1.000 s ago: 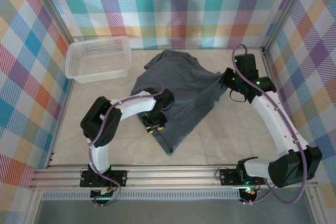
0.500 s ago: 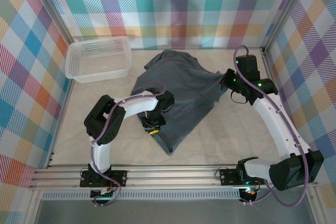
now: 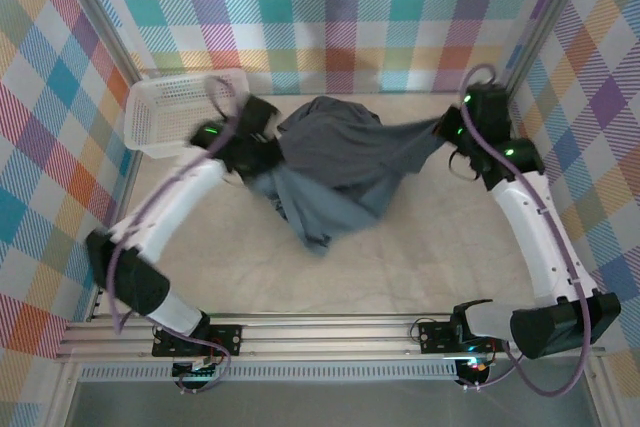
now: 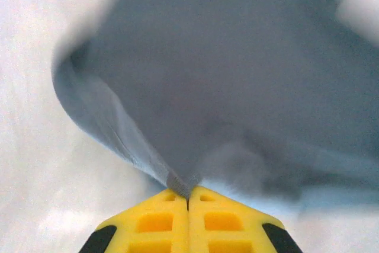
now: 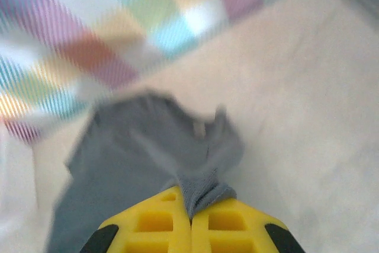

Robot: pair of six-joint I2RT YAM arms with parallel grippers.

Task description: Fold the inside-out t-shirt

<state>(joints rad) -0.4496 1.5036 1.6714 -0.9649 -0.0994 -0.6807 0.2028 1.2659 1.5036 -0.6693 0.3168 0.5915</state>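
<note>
Two tight pinches on the t-shirt (image 3: 340,162), left gripper (image 4: 188,195) and right gripper (image 5: 190,214), wrist views motion-blurred.

Slate blue-grey t-shirt (image 3: 340,157) — plain, soft, heavily wrinkled — lies bunched at the far middle of the table. It is drawn out sideways, with left and right ends pinched and raised. A lighter flap sags from the span toward the near side — whether its tip touches the table is unclear. Wrist views blurry.
</note>
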